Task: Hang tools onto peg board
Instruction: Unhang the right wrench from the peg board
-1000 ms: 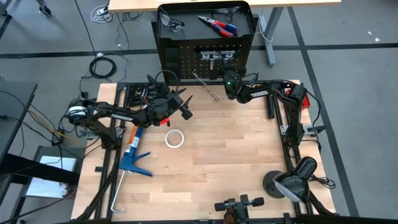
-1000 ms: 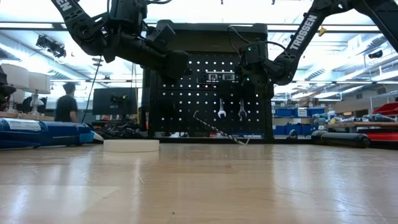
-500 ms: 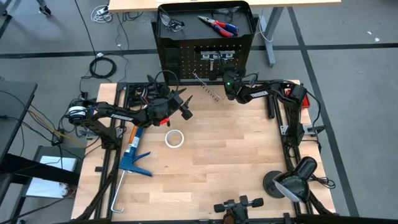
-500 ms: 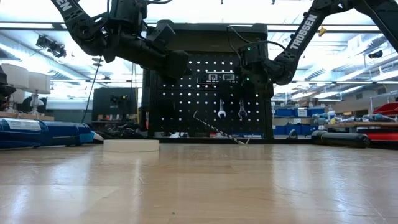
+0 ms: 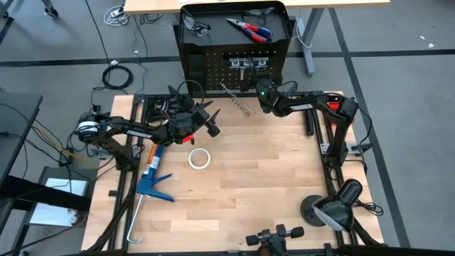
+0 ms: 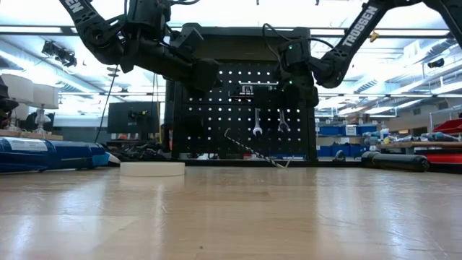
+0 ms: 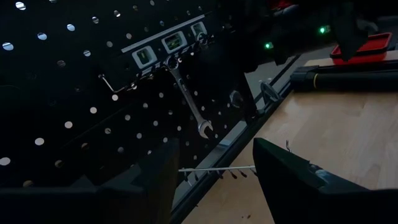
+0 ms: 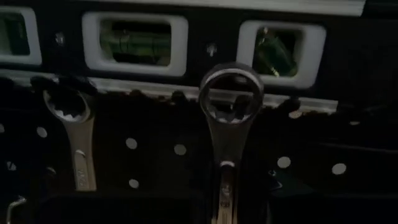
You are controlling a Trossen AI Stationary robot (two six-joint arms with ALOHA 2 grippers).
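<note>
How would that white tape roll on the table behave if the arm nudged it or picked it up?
The white tape roll lies flat on the wooden table, so a nudge would probably slide it rather than roll it. It looks like a thin, hollow ring, likely light. Stood on edge, it might roll away.

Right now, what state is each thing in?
Left wrench: hanging on the peg board.
Right wrench: tilted at the board, held by the right claw.
Left claw: open, empty.
Pliers: lying on the board's top.
Glasses: lying there too.
</note>
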